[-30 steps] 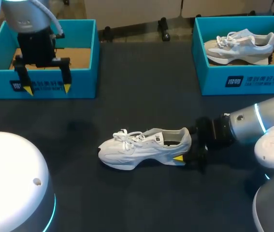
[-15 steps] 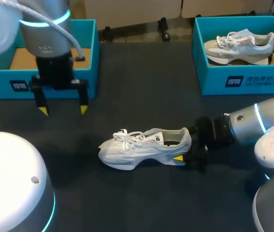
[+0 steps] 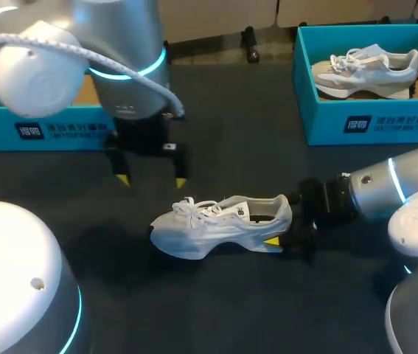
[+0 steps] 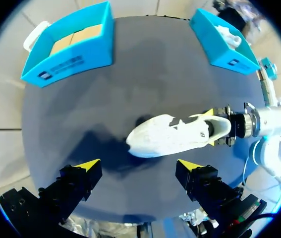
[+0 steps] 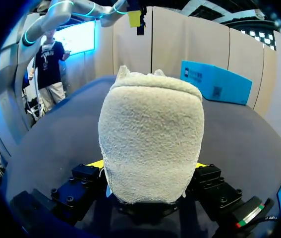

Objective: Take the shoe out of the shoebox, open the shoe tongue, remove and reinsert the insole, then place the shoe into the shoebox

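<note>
White sneaker (image 3: 220,225): light, soft upper, firmer heel. Right tool (image 3: 279,233) pinches heel; left tool (image 3: 152,179) spread; tongue (image 3: 222,207) likely best hold.

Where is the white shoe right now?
In the head view, the white shoe lies mid-table, its heel held by the right gripper, its toe near the open left gripper.

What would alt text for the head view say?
A white sneaker stands on a dark table, its heel held by the right gripper, while the left gripper hangs open near its toe. At the far edge, the left box is partly hidden by the arm and the right box holds another sneaker.
</note>
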### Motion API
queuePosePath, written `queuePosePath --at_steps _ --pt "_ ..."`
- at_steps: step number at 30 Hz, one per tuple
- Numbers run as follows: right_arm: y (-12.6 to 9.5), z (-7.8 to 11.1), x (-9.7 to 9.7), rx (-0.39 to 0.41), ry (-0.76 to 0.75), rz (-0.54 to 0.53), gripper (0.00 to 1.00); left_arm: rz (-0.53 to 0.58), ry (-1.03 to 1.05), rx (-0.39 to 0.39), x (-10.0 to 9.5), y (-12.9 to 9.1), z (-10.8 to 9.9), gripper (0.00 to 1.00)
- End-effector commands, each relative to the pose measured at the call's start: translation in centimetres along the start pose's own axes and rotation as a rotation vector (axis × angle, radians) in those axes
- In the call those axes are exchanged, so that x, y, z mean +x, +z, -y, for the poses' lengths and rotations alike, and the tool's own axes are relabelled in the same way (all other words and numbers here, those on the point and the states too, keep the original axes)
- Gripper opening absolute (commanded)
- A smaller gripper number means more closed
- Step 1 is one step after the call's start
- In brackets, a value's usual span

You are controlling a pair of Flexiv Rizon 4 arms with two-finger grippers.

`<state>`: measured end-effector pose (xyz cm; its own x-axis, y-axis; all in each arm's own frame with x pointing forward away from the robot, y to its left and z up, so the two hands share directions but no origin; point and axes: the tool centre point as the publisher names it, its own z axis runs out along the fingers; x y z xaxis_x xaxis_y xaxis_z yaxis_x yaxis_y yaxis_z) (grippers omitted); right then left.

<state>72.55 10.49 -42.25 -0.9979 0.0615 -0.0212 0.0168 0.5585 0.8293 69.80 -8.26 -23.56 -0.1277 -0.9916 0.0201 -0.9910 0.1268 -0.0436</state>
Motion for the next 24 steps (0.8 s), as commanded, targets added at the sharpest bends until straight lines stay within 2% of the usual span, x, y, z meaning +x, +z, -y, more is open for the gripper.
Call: queuePosePath --at_steps 1,6,12,24 --pt "0.2 0.5 -0.4 0.005 0.000 0.000 0.00 0.030 0.007 -0.012 3.5 1.3 1.0 1.00" --pt "0.2 0.5 -0.4 0.005 0.000 0.000 0.00 0.015 0.014 -0.033 6.2 3.0 2.0 1.00" --pt "0.2 0.5 -0.4 0.005 0.000 0.000 0.00 -0.009 0.030 -0.029 8.5 4.2 2.9 1.00" --pt "0.2 0.5 -0.4 0.005 0.000 0.000 0.00 -0.008 0.068 -0.011 11.5 6.5 3.3 1.00"
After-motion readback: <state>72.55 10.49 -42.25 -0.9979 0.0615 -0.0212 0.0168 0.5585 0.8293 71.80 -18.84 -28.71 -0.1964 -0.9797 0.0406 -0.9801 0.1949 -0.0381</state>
